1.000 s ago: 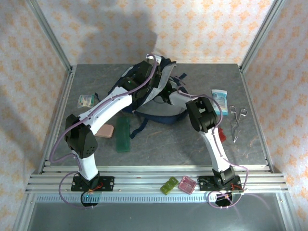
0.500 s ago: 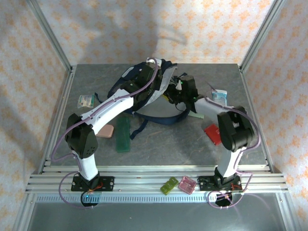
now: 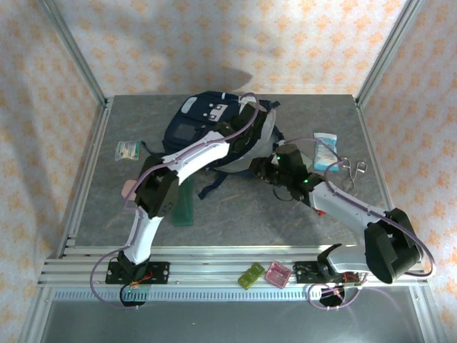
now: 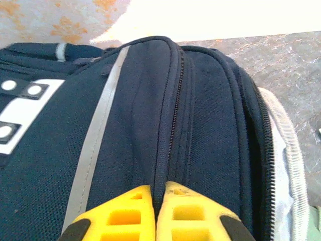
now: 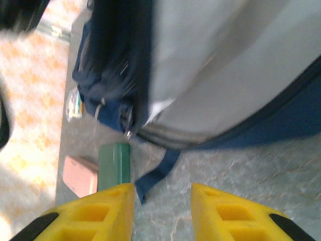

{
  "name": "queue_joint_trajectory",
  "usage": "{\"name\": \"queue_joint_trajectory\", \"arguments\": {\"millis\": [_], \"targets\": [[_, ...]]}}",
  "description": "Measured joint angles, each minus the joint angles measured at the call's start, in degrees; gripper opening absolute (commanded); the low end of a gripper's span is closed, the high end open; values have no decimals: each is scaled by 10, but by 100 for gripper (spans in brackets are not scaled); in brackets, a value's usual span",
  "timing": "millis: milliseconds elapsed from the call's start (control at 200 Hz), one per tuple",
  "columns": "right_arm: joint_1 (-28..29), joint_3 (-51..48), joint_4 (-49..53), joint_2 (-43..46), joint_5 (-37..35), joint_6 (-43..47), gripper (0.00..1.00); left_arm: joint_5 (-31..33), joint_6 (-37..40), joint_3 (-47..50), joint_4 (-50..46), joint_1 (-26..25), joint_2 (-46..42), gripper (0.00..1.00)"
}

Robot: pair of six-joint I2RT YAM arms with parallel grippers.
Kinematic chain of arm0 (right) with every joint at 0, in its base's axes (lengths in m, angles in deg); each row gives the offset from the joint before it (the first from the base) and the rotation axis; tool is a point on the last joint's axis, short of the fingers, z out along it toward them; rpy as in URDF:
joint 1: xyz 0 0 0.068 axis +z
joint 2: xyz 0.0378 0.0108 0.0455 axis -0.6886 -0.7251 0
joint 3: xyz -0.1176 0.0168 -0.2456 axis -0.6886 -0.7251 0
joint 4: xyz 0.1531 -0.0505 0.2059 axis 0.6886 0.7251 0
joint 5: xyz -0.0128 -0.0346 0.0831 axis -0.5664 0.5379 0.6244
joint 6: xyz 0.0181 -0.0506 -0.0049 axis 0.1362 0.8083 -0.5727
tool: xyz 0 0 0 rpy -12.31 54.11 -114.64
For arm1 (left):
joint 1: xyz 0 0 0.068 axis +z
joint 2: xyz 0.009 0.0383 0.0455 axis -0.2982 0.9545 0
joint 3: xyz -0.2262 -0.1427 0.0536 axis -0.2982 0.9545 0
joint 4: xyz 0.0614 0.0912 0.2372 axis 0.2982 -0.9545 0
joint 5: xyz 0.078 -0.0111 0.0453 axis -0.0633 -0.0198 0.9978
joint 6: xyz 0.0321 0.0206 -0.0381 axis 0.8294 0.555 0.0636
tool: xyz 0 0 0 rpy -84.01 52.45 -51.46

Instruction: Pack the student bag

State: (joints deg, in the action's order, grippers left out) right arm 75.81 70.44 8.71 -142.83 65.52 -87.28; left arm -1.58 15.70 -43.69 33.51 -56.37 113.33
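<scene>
The student bag (image 3: pixel 196 128), navy with white patches and a dark square panel, lies at the back middle of the table. My left gripper (image 3: pixel 243 127) rests on its right side. In the left wrist view the left gripper (image 4: pixel 159 188) is shut, its yellow fingertips pinching the raised zipper seam of the bag (image 4: pixel 125 125). My right gripper (image 3: pixel 258 169) hovers low just right of the bag. It stands open (image 5: pixel 163 188) over bare table, nothing between its fingers. The bag's grey inner lining (image 5: pixel 225 65) lies ahead of it, and a blue strap end (image 5: pixel 155 173) lies near its left finger.
A green case (image 3: pixel 183 200) and a pink block (image 3: pixel 128 187) lie left of the bag's straps. A small packet (image 3: pixel 128 150) sits at far left. A white-blue pack (image 3: pixel 326 150) and scissors (image 3: pixel 350 171) lie at right. Green (image 3: pixel 251 275) and pink (image 3: pixel 277 274) boxes sit on the front rail.
The bag's patched front has been folded over to the right, over the grey inside. My left arm swung right over it. My right arm stretched low across the table and its jaws narrowed.
</scene>
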Motion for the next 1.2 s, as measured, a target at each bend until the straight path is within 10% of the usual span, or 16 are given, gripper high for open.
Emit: {"name": "queue_joint_trajectory", "arguments": {"millis": [125, 300, 656, 1201], "targets": [[32, 0, 0, -24, -10, 5, 34, 2, -25, -83, -15, 0, 60, 43], [45, -2, -3, -64, -19, 5, 36, -3, -45, -54, -3, 1, 33, 65], [53, -5, -23, -69, -19, 9, 40, -98, -197, 519, 208, 114, -376, 76], [56, -48, -43, -39, -35, 7, 44, -172, -398, 678, 377, 140, -292, 78]]}}
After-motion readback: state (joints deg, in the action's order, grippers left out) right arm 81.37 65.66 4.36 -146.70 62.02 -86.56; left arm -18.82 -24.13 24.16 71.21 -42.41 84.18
